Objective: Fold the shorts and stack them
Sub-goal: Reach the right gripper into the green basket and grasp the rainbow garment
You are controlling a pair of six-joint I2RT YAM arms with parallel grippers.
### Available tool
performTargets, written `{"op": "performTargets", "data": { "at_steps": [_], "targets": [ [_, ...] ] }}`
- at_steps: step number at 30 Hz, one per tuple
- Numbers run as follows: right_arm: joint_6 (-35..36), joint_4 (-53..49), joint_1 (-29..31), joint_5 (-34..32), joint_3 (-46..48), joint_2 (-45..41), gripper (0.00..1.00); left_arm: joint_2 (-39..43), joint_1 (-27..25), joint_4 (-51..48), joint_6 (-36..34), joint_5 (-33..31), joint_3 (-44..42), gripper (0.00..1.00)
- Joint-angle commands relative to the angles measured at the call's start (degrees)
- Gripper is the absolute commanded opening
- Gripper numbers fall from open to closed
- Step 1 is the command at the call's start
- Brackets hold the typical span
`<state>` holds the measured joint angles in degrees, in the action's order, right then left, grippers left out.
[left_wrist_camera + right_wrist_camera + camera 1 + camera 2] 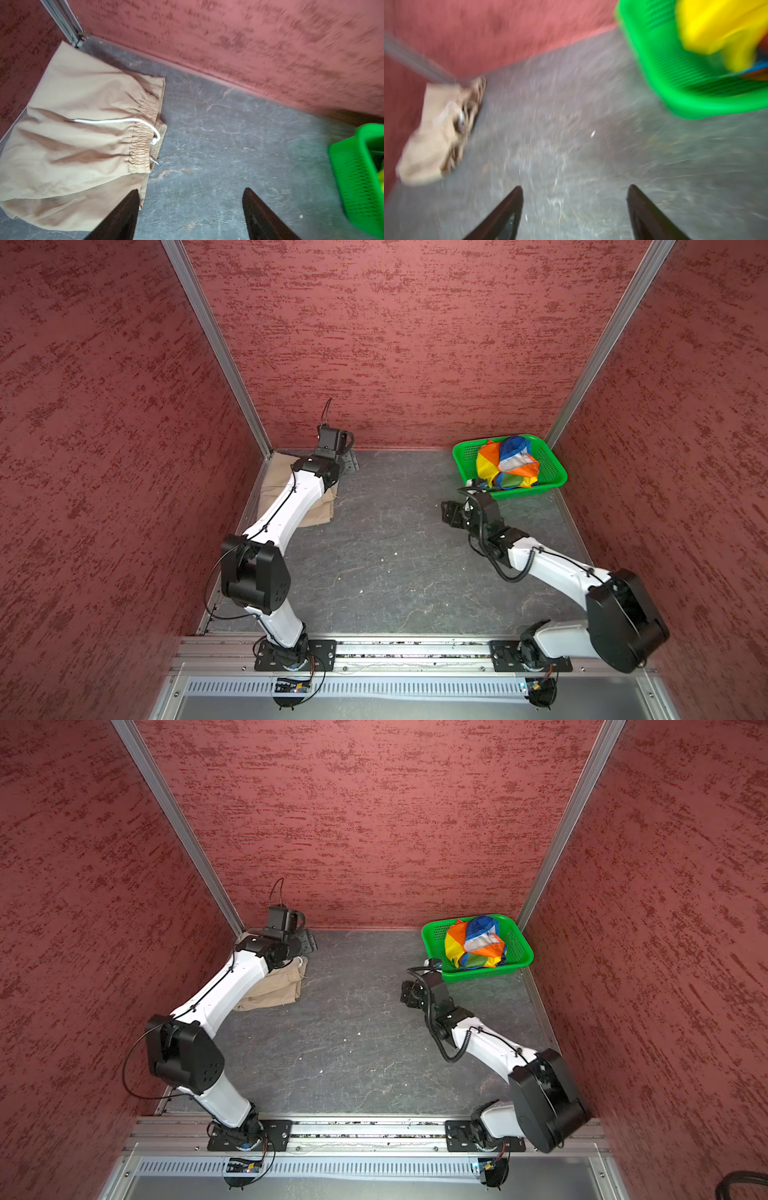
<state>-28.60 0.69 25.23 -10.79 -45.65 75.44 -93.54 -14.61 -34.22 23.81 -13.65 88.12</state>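
Observation:
The beige shorts (320,512) (274,986) lie folded in the far left corner, white drawstring on top (79,124) (431,141); my left arm hides part of them in both top views. My left gripper (348,461) (308,942) (191,189) is open beside their waistband edge, over bare table, holding nothing. The rainbow-striped shorts (507,466) (473,946) (716,31) sit crumpled in the green basket (528,492) (486,974) (675,83). My right gripper (451,514) (409,994) (575,187) is open and empty, just in front and left of the basket.
Red textured walls close in the back and both sides. The basket (357,176) stands in the far right corner. The grey slate tabletop (395,556) stretches between the arms. A metal rail (395,649) with both arm bases runs along the front edge.

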Motion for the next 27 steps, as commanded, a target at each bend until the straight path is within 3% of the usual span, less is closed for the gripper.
{"op": "performTargets", "data": {
  "at_steps": [1, 6, 10, 15, 23, 25, 26, 27],
  "targets": [
    [0.3, -14.6, -6.7, -7.8, -3.6, -3.6, 0.99, 3.1, 0.1, 3.2, 3.7, 1.6, -5.4, 0.78],
    [-0.4, -21.5, -20.2, -0.7, -7.2, -3.6, 0.99, 10.8, -3.0, 9.8, 5.5, 3.2, -15.0, 0.82],
    [-0.2, -21.5, -27.8, 6.0, -11.6, 1.3, 0.99, 11.2, -3.9, 8.6, 4.7, 1.0, -16.6, 0.83],
    [4.7, -20.0, -29.9, 5.9, -20.2, 12.0, 0.98, 10.5, -3.9, 8.6, 5.2, 3.5, -16.8, 0.83],
    [5.3, -21.0, -31.3, 8.2, -31.0, 27.2, 0.92, 8.1, -4.3, 7.8, 6.5, 6.9, -16.0, 0.83],
    [5.8, -21.5, -31.6, 10.2, -33.3, 30.0, 0.76, 7.1, -4.3, 7.3, 6.8, 7.2, -15.6, 0.83],
    [6.0, -21.5, -31.6, 11.2, -34.2, 30.7, 0.61, 6.6, -4.3, 6.9, 6.9, 7.4, -15.3, 0.83],
    [6.2, -21.0, -31.6, 12.2, -34.7, 30.6, 0.39, 6.5, -4.3, 6.6, 6.9, 7.6, -15.0, 0.83]
  ]
}}
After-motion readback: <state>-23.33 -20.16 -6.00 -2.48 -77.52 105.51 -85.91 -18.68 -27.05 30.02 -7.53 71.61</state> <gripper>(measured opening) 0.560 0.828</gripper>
